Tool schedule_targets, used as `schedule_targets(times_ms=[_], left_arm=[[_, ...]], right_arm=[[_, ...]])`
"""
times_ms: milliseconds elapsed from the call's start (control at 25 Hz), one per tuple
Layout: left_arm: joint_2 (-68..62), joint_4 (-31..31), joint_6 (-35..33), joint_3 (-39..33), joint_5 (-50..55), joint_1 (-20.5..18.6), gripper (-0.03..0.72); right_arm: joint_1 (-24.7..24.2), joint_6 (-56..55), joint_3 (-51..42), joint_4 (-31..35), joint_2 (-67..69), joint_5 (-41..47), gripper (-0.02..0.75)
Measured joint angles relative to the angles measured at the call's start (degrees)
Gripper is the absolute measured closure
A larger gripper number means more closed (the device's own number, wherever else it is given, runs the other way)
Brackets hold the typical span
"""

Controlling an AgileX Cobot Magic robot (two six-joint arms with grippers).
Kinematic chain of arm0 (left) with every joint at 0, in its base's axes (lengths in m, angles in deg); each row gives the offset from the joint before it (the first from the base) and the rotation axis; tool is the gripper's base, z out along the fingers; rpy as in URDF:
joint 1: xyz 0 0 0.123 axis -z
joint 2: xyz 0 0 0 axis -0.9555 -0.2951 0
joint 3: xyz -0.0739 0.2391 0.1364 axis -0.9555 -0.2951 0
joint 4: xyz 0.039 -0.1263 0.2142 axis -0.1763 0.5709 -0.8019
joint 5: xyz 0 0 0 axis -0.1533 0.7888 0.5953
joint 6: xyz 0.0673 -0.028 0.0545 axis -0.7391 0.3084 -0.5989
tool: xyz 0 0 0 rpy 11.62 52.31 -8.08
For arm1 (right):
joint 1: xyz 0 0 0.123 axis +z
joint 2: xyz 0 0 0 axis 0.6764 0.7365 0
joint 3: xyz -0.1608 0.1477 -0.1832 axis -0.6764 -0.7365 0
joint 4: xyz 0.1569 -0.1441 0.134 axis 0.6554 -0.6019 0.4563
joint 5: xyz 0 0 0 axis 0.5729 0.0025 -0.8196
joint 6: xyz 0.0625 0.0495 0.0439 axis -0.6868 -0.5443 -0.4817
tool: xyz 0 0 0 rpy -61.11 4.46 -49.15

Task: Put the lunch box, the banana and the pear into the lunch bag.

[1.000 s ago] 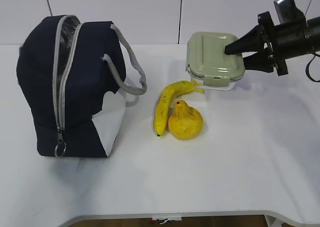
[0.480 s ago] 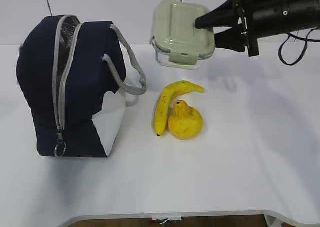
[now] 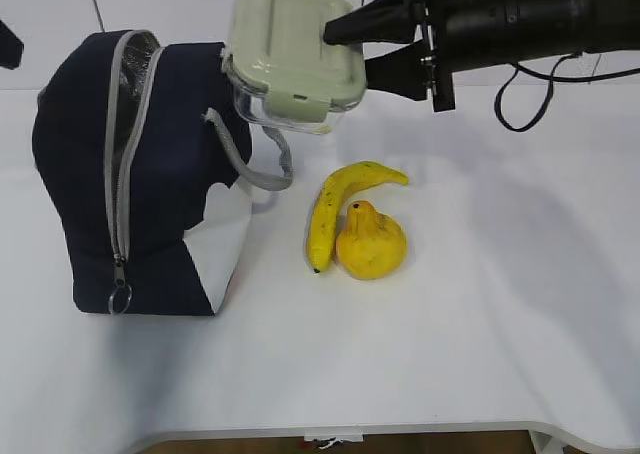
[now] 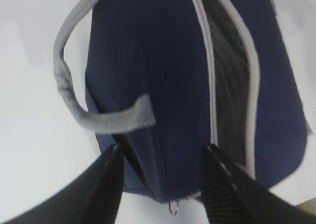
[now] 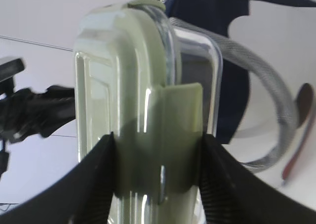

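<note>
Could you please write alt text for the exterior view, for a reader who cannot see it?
The right gripper holds the green-lidded lunch box in the air beside the top of the navy lunch bag, whose zipper is open. The banana and the pear lie touching on the white table.

A white table [image 3: 480, 314] stands before a pale panelled wall [image 3: 180, 4]
</note>
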Motion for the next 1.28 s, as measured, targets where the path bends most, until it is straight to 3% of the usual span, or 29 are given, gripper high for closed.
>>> schedule_targets(times_ms=[280,520,640,760,800,1280], left_arm=[[-11.3,2.0,-0.9,9.1,2.7,0.0,0.306],[-17.1,4.4,-2.3,11.6,3.3,0.0,0.309],[-18.3,4.9,-3.1,11.6,3.9,0.0,0.409],[-18.4,5.1,-4.5,11.6,5.0,0.0,0.627],[-18.4,5.1,-4.8,11.6,5.3,0.0,0.657],[-17.9,8.5,-5.7,11.6,7.1,0.0,0.683]], right_arm=[[4.2,0.0,0.0,4.7,0.0,0.0,0.356],[8.0,0.0,1.3,5.2,0.0,-3.4,0.356],[9.3,0.1,2.3,5.2,0.0,-5.9,0.356],[10.0,0.1,3.2,5.5,0.0,-7.6,0.356],[10.2,0.1,3.5,5.6,0.0,-7.9,0.356],[11.3,0.2,4.1,9.1,0.5,-15.5,0.356]])
